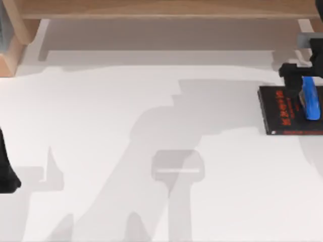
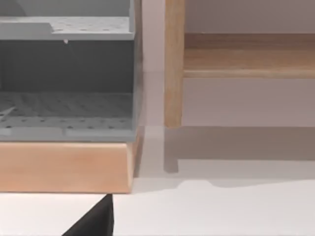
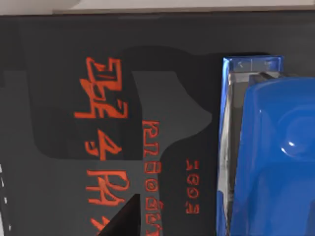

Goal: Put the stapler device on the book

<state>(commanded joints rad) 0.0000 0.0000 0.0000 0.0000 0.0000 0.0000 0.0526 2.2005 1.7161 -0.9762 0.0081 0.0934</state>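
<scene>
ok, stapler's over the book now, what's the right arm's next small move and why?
Probably release and lift straight up. The blue stapler already lies across the black book's cover at the table's right edge, with the right gripper at its far end. I can't tell its finger state.

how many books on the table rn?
1. The book lies at the table's right edge, partly cut off by the frame, with the stapler device on it under the right pincer. More could lie out of view.
</scene>
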